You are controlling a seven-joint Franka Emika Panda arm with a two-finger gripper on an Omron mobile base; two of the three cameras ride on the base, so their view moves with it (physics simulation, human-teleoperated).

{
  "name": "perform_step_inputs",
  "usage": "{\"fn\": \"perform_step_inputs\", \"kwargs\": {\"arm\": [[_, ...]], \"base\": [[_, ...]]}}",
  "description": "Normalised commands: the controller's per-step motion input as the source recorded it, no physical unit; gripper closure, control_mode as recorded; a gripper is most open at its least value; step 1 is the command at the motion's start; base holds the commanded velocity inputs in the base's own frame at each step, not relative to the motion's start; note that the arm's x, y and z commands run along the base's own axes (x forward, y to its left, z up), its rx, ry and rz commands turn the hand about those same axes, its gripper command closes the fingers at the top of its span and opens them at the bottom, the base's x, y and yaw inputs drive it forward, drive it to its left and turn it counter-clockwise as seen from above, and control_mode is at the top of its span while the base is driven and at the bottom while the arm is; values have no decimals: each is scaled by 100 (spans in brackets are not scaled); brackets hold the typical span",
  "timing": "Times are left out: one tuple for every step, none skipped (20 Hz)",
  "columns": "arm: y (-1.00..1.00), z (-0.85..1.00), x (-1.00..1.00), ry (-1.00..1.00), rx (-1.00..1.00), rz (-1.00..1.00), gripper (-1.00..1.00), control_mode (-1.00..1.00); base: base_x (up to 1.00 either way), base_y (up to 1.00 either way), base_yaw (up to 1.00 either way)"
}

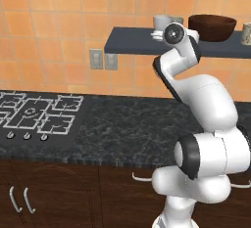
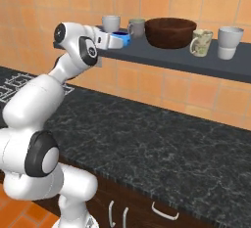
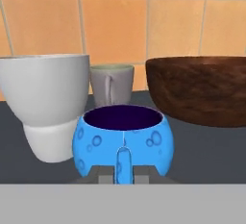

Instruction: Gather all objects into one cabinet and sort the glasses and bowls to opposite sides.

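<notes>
I have the gripper (image 3: 123, 174) pinching the handle of the small glossy blue mug (image 3: 122, 141), at the long dark slate shelf (image 2: 196, 60). Every piece is up there. Left: the blue mug belongs beside the pale cups, clear of the large brown wooden bowl (image 2: 170, 31).

We see a kitchen: a gas hob (image 1: 37, 113) at left frame, a dark stone counter (image 1: 122, 129), orange wall tiles (image 1: 59, 31), wooden base cabinets (image 1: 54, 193) below.
</notes>
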Motion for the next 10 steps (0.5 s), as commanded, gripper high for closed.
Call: {"fn": "perform_step_inputs", "kwargs": {"arm": [[0,-7,35,0,0,0,100,-100],[0,-9,32,0,0,0,100,-100],[0,-9,33,0,0,0,100,-100],[0,-11,35,0,0,0,100,-100],[0,-14,35,0,0,0,100,-100],[0,-15,36,0,0,0,100,-100],[0,-16,36,0,0,0,100,-100],[0,-17,38,0,0,0,100,-100],[0,-19,41,0,0,0,-100,-100],[4,-20,43,0,-1,0,-100,-100]], "base": [[0,0,0],[0,0,0],[0,0,0],[0,0,0],[0,0,0],[0,0,0],[0,0,0],[0,0,0],[0,0,0],[0,0,0]]}}
